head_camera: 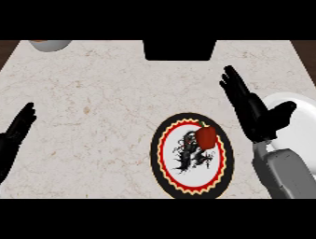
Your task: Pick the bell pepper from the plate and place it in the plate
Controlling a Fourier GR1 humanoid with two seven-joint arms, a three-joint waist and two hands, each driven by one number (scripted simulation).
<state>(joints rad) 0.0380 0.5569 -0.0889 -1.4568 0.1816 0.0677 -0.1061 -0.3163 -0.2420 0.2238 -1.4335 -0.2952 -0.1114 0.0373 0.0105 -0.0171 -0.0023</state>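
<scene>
Red, smooth, blocky bell pepper (205,137) on round zigzag-rimmed plate (157,154), lower centre; right hand (253,114), left hand (5,140) straight-fingered, empty

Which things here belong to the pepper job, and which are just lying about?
Job: red bell pepper, patterned plate under it, white plate, open right hand.
Lying about: grey bowl, black block at the far edge, left hand resting.
</scene>
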